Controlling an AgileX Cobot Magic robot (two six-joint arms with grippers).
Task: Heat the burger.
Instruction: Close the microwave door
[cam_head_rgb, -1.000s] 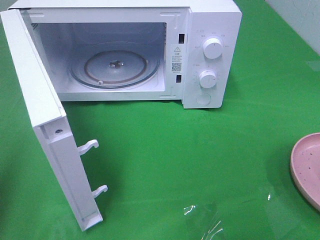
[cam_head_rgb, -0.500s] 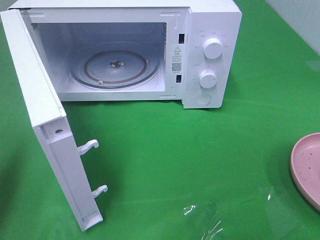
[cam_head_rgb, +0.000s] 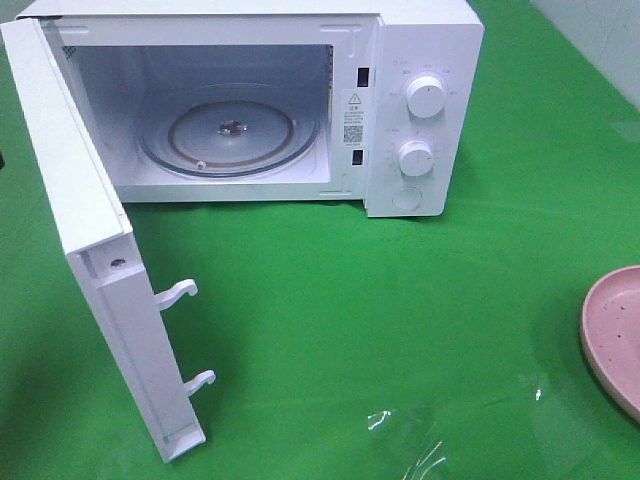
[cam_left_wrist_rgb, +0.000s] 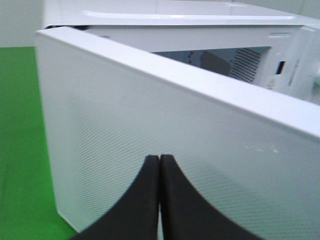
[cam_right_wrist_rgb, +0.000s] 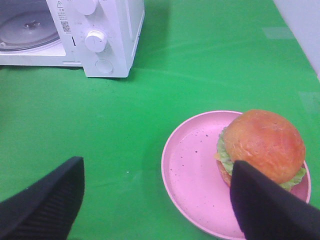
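Nothing changed over the last second: microwave (cam_head_rgb: 260, 100) door (cam_head_rgb: 90, 260) stayed open. Left gripper (cam_left_wrist_rgb: 159, 165) shut, empty, beside door. Right gripper (cam_right_wrist_rgb: 157, 200) wide open, empty. Burger (cam_right_wrist_rgb: 262, 147) sat on pink plate (cam_right_wrist_rgb: 195, 170), right of microwave. Pushing the door shut was next.

Warning-triangle sticker (cam_head_rgb: 353, 99) on microwave (cam_head_rgb: 420, 60) frame, text unreadable

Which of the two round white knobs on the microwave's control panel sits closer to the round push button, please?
The lower white round knob; the round push button lies directly beneath it, while the upper knob sits above both, near the panel's top.
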